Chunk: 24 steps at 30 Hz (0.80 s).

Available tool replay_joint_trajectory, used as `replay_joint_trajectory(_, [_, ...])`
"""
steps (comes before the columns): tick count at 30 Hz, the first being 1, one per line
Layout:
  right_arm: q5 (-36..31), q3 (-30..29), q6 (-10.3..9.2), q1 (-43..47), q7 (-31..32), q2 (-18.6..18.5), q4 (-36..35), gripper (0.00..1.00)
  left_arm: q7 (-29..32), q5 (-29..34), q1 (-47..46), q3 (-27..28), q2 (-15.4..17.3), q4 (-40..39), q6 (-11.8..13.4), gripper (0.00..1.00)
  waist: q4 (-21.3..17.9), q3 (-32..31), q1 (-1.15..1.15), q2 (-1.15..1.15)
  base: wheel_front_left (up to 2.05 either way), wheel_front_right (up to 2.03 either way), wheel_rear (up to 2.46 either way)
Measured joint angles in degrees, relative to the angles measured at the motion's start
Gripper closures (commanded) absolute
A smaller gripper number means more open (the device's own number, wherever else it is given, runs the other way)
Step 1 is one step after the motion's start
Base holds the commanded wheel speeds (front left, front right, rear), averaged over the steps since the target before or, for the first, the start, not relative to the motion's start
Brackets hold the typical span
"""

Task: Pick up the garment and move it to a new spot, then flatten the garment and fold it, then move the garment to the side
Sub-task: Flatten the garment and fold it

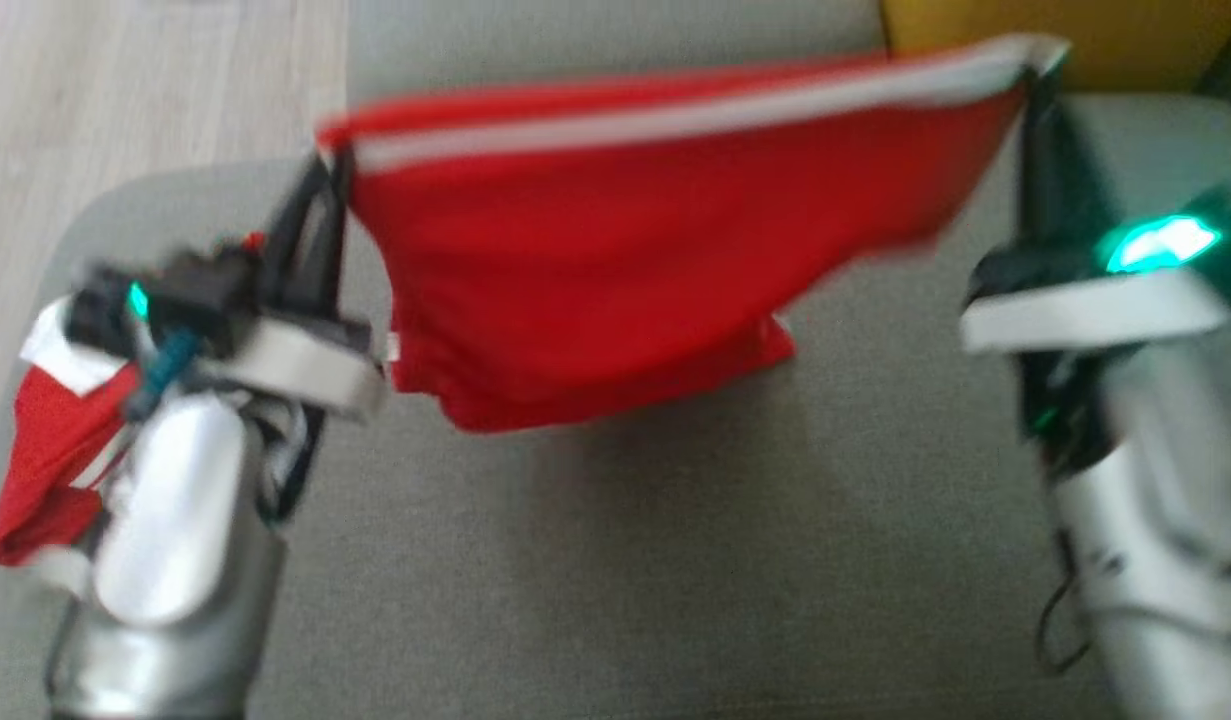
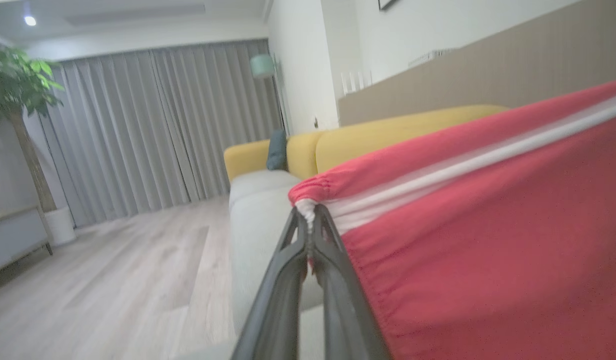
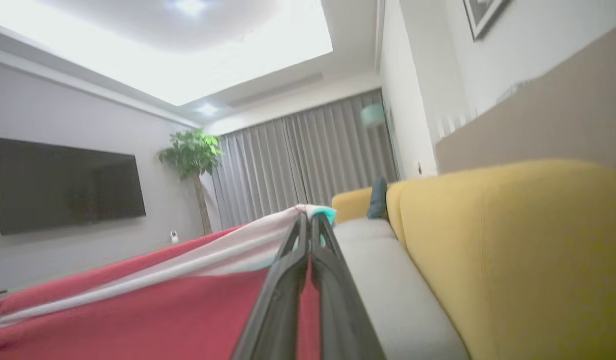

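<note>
The red fabric garment with a white stripe [image 1: 615, 270] hangs stretched above the grey sofa cushion [image 1: 675, 580], its long striped edge running straight across between the arms. The left gripper [image 1: 327, 165] is clamped on one top corner and the right gripper [image 1: 1032, 80] on the other, and the cloth sags below them.

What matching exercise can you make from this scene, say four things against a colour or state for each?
Things:
1 garment
2 left gripper
3 sofa back
4 seat

Matches:
A yellow
B grey
C red, held up and stretched
D shut on a garment corner

Pairs: 1-C, 2-D, 3-A, 4-B
</note>
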Motion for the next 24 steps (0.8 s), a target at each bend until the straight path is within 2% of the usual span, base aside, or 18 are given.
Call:
replay_joint_trajectory(5, [1.81, 0.01, 0.0, -7.11, 0.01, -5.09, -3.98, 1.0, 2.89, -0.13, -8.87, 0.15, 2.01, -2.13, -1.09, 1.0, 0.53, -1.1, 0.0, 0.0, 0.0, 0.0, 0.0])
replay_joint_trajectory(9, [3.14, 2.96, 0.0, -12.3, 3.18, -6.73, -1.46, 1.0, 8.09, -3.33, -14.07, 0.71, 2.54, 0.7, -1.9, 1.0, 0.97, 1.11, 0.0, 0.0, 0.0, 0.0, 0.0])
replay_joint_trajectory(13, [2.98, 4.8, 0.0, -18.19, 3.49, -5.7, 6.01, 1.0, 9.33, -4.72, -17.38, 0.25, 2.75, 7.2, -2.41, 1.0, 1.0, 4.86, 0.0, 0.0, 0.0, 0.0, 0.0])
replay_joint_trajectory(16, [1.93, 4.68, 0.0, -24.86, 2.18, -4.26, 13.06, 1.0, 7.61, -4.58, -23.23, 0.12, 1.96, 11.94, -2.3, 1.0, 1.01, 8.05, 0.01, 0.0, 0.0, 0.0, 0.0])
replay_joint_trajectory(20, [-1.76, 0.74, 0.0, -36.77, 0.42, -2.87, 19.92, 1.0, 1.92, -3.63, -35.99, 0.31, 0.32, 16.86, -1.05, 1.0, 0.97, 12.28, 0.02, 0.0, 0.0, 0.0, 0.0])
replay_joint_trajectory(21, [-3.92, -2.53, 0.0, -41.84, 0.41, -2.67, 20.81, 1.0, 0.54, -4.08, -41.62, 1.25, -1.08, 18.29, -0.64, 1.0, 0.92, 14.06, 0.02, 0.0, 0.0, 0.0, 0.0])
replay_joint_trajectory(24, [-5.9, -6.39, 0.0, -45.05, -0.07, -2.16, 19.53, 1.0, -0.03, -6.13, -45.38, 3.22, -3.69, 20.4, -0.38, 1.0, 1.01, 15.97, 0.02, 0.0, 0.0, 0.0, 0.0])
